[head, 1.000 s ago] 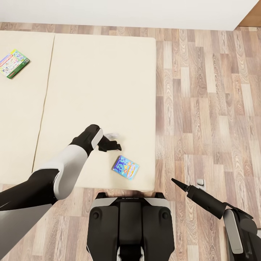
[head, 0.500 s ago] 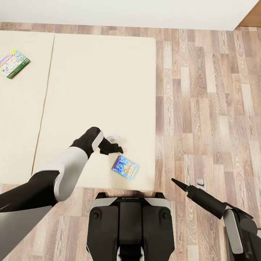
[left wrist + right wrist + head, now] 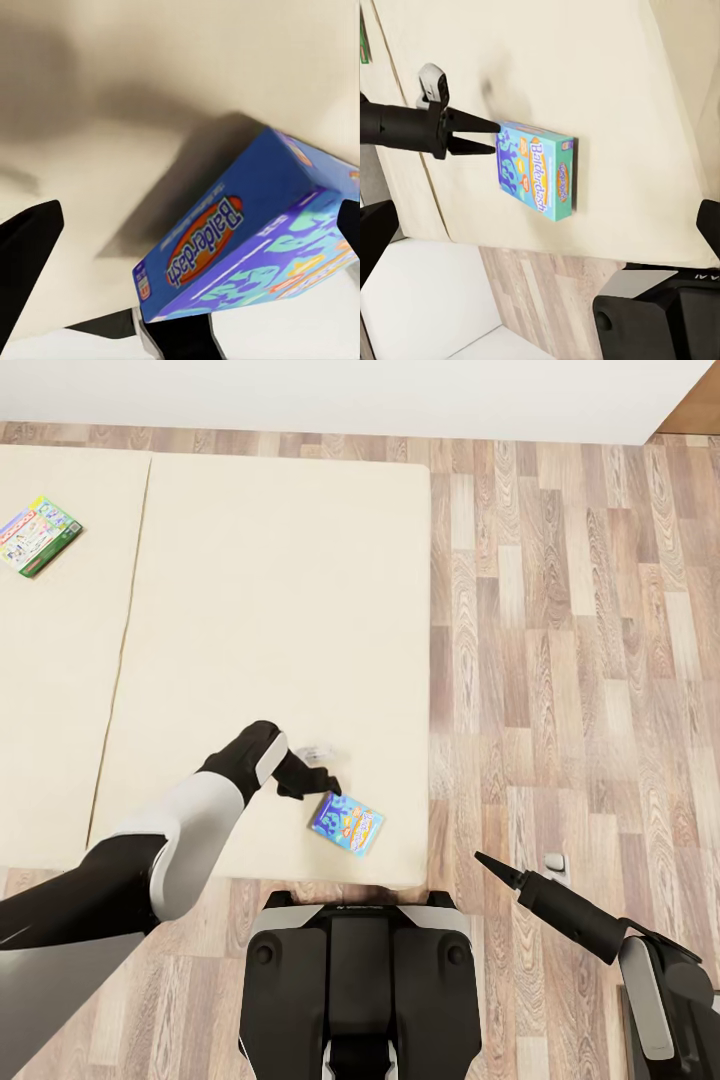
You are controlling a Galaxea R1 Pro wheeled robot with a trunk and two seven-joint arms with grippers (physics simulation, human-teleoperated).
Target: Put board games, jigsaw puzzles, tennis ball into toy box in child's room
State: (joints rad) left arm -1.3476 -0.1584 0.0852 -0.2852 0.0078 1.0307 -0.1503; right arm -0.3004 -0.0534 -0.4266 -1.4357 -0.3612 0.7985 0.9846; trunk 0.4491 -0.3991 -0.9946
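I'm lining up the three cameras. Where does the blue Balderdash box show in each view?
Head view: blue Balderdash box lies on the bed near its front edge, just beyond the left gripper.
Left wrist view: the box looms close, tilted, orange logo visible.
Right wrist view: the box lies mid-picture, left gripper tips at its edge.
Shared landmark: the beige mattress under the box.

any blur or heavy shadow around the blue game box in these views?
Left wrist view: the blue game box is close and slightly soft, with a broad dark shadow on the mattress behind it. Right wrist view: sharp, thin shadow along the box edge. Head view: even light, left gripper mostly crisp.
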